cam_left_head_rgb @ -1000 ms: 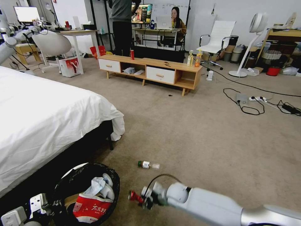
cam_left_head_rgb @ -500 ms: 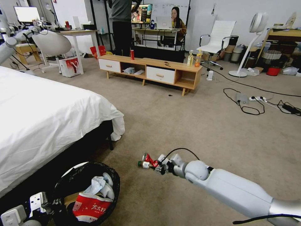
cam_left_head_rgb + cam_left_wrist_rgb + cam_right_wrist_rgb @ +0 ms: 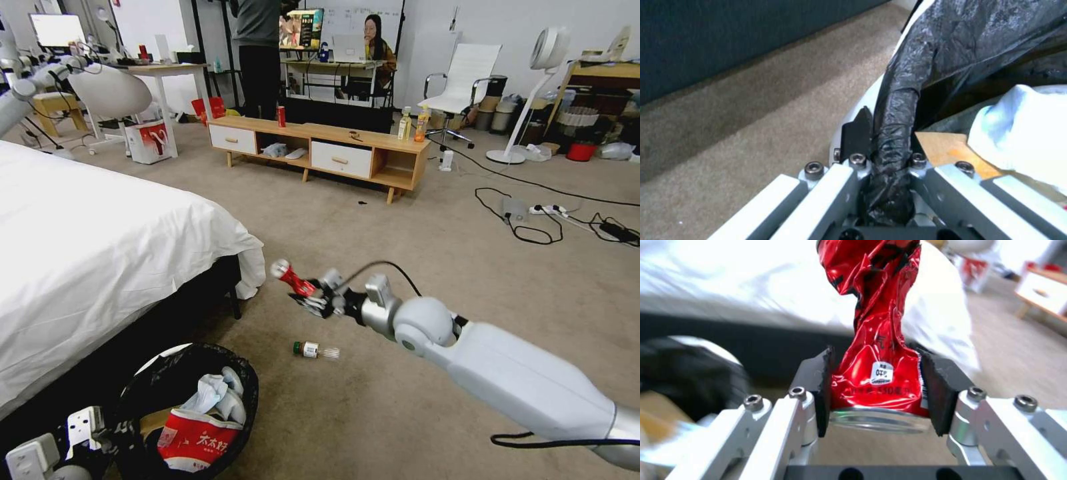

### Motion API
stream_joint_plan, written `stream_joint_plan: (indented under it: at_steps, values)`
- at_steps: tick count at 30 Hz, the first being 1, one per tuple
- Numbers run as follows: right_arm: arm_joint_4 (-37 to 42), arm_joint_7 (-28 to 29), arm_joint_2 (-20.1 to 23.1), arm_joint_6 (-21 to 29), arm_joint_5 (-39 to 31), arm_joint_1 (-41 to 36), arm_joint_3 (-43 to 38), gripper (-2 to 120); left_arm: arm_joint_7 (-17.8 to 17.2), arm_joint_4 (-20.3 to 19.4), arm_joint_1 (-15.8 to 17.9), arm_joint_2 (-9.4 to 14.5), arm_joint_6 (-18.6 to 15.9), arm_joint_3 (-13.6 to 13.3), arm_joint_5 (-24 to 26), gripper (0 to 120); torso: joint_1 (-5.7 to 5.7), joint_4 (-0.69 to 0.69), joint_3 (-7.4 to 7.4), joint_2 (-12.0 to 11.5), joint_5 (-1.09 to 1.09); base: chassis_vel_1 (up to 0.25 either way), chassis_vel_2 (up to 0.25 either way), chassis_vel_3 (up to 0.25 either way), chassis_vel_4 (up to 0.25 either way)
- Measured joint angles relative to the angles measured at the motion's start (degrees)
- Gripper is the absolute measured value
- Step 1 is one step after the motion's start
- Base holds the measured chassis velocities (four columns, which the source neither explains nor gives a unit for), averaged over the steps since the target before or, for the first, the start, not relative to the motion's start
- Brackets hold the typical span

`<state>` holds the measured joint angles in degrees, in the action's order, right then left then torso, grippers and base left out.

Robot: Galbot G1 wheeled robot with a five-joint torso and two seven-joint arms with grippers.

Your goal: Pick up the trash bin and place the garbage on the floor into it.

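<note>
**Crushed can in the air, bin waiting below**

The right gripper (image 3: pixel 313 297) is clenched on a crushed red can (image 3: pixel 293 279), pads pressed to either side of its lower body with the twisted upper part jutting beyond the fingertips; the right wrist view shows the same hold (image 3: pixel 876 373). Gripper and can hang well clear of the floor (image 3: pixel 427 280). Below the gripper and a little nearer the robot, a small clear green-capped bottle (image 3: pixel 315 350) lies on its side on the carpet, not yet collected.

The left gripper (image 3: pixel 887 156) is closed on the bag-wrapped rim of the trash bin (image 3: pixel 167 380) — one pad outside the white wall, the other inside against the black liner. Just past its fingers, inside the bin, sit a brown paper bag (image 3: pixel 947 150) and crumpled white tissues (image 3: pixel 1022 130); the head view also shows a red-and-white snack packet (image 3: pixel 193 443) in there. The bin is down and to the left of the can, beside the bed (image 3: pixel 100 253).

The step in hand looks like the carry to the bin. The next move calls for bringing the can over the bin's opening before letting go — the long, twisted shape could catch the rim if dropped off-centre.
</note>
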<state>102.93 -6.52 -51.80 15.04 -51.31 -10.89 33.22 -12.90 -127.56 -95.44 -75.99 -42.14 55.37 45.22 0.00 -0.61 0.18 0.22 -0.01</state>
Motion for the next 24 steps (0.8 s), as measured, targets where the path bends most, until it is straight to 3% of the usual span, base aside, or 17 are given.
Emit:
stream_joint_plan:
  at_steps: [14, 24]
  values:
    - [5.3, 3.3, -4.4, 2.5, -6.1, 5.7, 5.8, 40, -2.4, 0.4, 1.7, 2.2, 0.0, 0.6, 4.2, 1, 0.00, -0.01, 0.01, 0.0, 0.01, 0.000, 0.000, 0.000, 0.000]
    - [7.8, 8.5, -7.5, 7.2, -11.0, 8.7, 15.9, 40, -3.0, 0.0, 2.5, 3.0, 0.0, 0.8, 5.2, 1, 0.00, -0.01, 0.01, 0.0, 0.01, 0.000, 0.000, 0.000, 0.000]
